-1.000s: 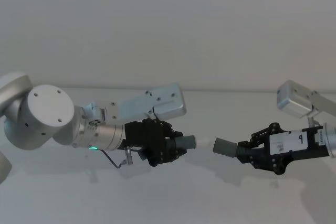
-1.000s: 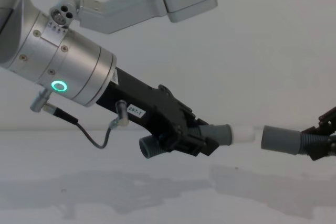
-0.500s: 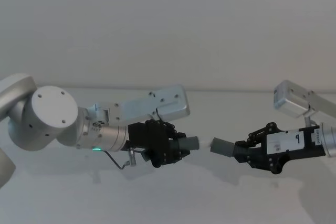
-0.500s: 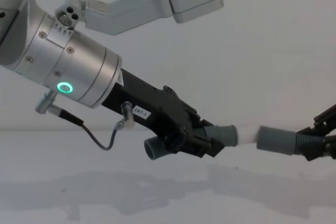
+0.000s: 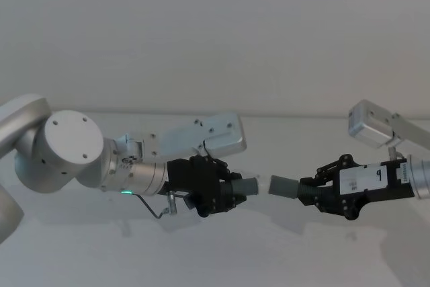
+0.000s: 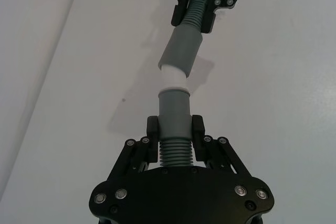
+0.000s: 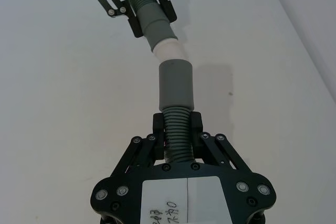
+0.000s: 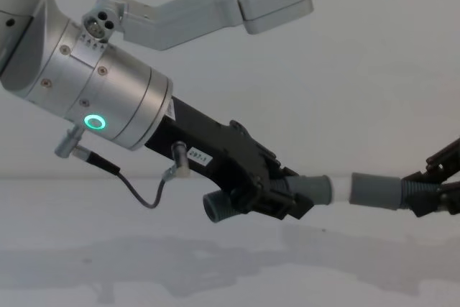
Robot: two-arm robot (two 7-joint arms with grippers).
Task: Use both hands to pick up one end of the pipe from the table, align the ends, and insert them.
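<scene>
Two pipe halves now nearly mated above the table: gap closed over the last second, white tip of the curved piece at or just inside the mouth of the straighter piece, slight kink at the joint, so insertion judged begun but not seated. Left gripper clamped on the rear of the smooth collar, where it meets the ribs, right gripper clamped on its ribbed section, both sets of fingers closed tight on the tubes.
</scene>
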